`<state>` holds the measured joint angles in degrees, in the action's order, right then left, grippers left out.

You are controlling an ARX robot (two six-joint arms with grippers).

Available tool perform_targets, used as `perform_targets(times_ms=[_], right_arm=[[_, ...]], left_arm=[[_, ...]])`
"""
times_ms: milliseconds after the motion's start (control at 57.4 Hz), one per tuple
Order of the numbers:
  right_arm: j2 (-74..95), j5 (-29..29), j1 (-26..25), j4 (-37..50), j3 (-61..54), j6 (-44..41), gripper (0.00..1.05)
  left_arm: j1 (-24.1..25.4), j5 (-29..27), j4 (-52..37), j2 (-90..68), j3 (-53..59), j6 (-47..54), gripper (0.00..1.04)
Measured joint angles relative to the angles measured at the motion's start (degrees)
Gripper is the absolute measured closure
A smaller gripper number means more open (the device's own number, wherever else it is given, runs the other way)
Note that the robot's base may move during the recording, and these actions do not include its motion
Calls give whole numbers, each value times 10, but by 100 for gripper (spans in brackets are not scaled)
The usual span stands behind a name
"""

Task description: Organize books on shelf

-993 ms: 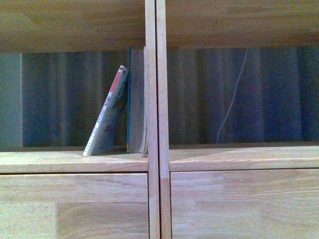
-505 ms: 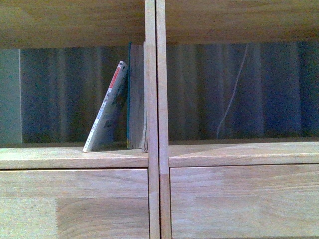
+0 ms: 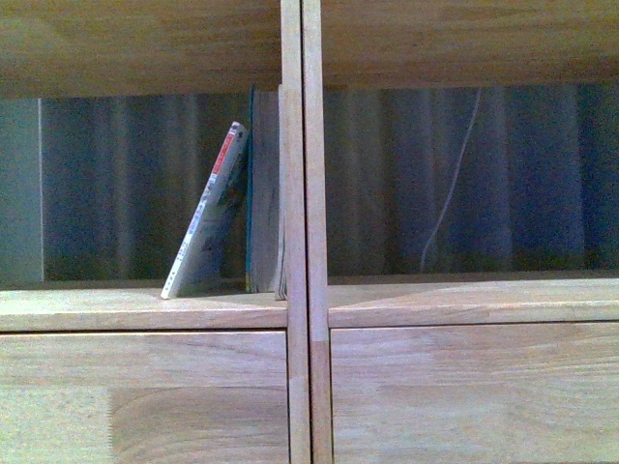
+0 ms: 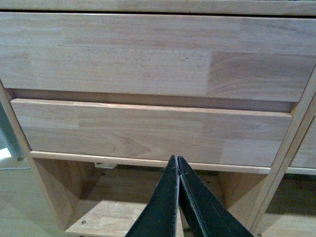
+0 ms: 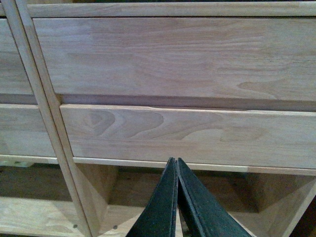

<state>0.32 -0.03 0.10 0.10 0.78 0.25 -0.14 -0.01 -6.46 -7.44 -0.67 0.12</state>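
So the front view is filled by the shelf, a light-wood unit with a double vertical divider running down the middle. Using that divider as the landmark: both books sit in the open compartment on its left side, right at the divider end of that compartment. The dark teal book stands upright, pressed against the divider, its page edges facing out. The thin paperback with the white spine and red block near the top is tilted, its top leaning against the teal book and its bottom edge kicked out further away from the divider, resting on the compartment floor. The open compartment on the other side of the divider has nothing but a thin pale cord hanging behind it against the dark striped backing. Below both compartments you can see plain drawer fronts.

Neither arm shows up in the front view. From the left wrist camera, the left end effector has its two dark fingers pinched together at the tips with nothing between them, pointed at the lower drawer front and the open cubby under it. Same deal on the right wrist camera: the right end effector is closed tip to tip, empty, aimed at a drawer front just beside the divider strips.
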Motion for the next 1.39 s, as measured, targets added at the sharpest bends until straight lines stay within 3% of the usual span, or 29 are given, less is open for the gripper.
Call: perform_targets(times_ms=[87, 627, 731, 749, 1132, 1393], right_arm=[[0, 0, 0, 0, 0, 0, 102], [0, 0, 0, 0, 0, -1, 101], [0, 0, 0, 0, 0, -1, 84], [0, 0, 0, 0, 0, -1, 70], [0, 0, 0, 0, 0, -1, 8], [0, 0, 0, 0, 0, -1, 7]], left_arm=[[0, 0, 59, 61, 0, 0, 102], [0, 0, 63, 71, 0, 0, 102], [0, 0, 63, 71, 0, 0, 86], [0, 0, 63, 71, 0, 0, 72], [0, 0, 63, 71, 0, 0, 7], [0, 0, 63, 71, 0, 0, 7]])
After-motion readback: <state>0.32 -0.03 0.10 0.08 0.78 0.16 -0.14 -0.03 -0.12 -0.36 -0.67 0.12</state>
